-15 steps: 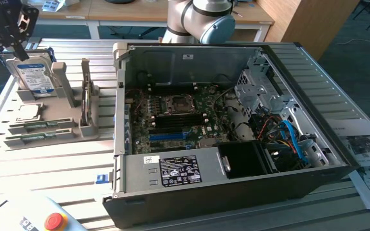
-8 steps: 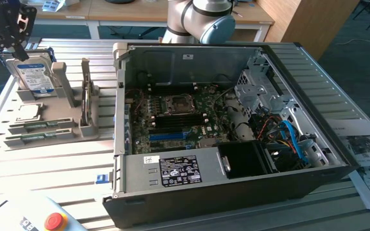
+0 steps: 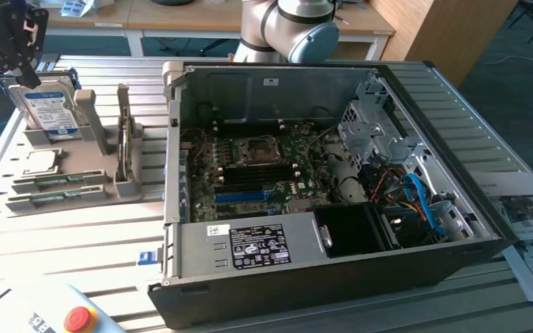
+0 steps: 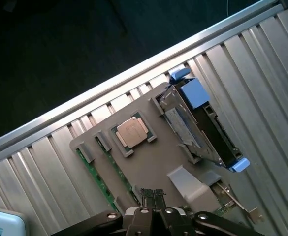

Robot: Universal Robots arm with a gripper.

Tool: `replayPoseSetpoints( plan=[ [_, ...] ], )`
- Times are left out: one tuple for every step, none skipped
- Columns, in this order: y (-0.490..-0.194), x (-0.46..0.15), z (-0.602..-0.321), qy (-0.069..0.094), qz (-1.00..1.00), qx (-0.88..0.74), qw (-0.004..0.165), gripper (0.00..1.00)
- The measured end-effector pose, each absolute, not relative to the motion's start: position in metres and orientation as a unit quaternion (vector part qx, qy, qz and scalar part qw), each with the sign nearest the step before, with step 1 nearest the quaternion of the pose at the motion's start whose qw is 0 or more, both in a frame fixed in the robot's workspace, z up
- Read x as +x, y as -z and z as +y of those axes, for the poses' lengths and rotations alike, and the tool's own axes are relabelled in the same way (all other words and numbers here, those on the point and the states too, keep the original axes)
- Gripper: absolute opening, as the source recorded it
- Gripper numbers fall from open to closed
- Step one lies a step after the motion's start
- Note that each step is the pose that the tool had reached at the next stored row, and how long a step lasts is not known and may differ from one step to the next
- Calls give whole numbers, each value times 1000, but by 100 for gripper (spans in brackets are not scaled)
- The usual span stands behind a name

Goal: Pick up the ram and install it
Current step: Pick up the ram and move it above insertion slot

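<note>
The pincer (image 3: 26, 73) is seen closed, its dark metal fingertips (image 4: 143, 212) pressed together with nothing clamped between them. It hangs above the grey holder (image 3: 91, 198), over the corner where the hard drive (image 3: 49, 111) stands. No contact with any part can be made out.

The ram (image 3: 52, 182) is found in the holder, unpicked: a slim green circuit-board stick set on its long edge in a slot at the end of the holder far from the hard drive. A second stick (image 3: 46, 198) of the same kind is slotted just beside it, parallel. In the wrist view the ram (image 4: 116, 169) is shown as a thin green line along the holder's matt grey surface. Only the grey holder is seen just beyond the fingertips.

The holder is a flat moulded plastic plate with raised posts, laid near the edge of the tabletop (image 3: 81, 243) on the exterior view's left. The tabletop is built of ribbed aluminium slats. A square silver processor (image 3: 42, 161) sits in a recess between the ram and the hard drive, which is boxy, with a blue-white label.

An open black computer case (image 3: 341, 277) occupies the middle of the tabletop, its green motherboard (image 3: 257, 166) exposed.
</note>
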State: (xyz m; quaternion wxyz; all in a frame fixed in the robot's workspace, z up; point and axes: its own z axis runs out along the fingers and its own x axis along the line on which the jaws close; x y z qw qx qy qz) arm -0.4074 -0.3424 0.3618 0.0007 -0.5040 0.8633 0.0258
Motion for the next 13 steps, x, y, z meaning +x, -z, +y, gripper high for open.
replayPoseSetpoints(
  plan=[
    [-362,-407,-342,-26,859,-512,0,10],
    [-362,-407,-342,-26,854,-520,0,10],
    [-362,-407,-342,-26,849,-527,0,10],
    [-362,-407,-342,-25,844,-535,-1,10],
    [-361,-407,-342,-25,840,-542,-1,10],
    [-361,-407,-342,-25,835,-550,-1,10],
    [-361,-407,-342,-25,830,-557,-2,10],
    [-361,-407,-342,-25,824,-565,-2,10],
    [-361,-407,-342,-25,819,-573,-2,10],
    [-361,-407,-342,-25,814,-580,-3,10],
    [-361,-407,-342,-25,809,-587,-3,10],
    [-361,-407,-342,-25,804,-595,-3,10],
    [-361,-407,-342,-25,798,-602,-4,10]
  ],
)
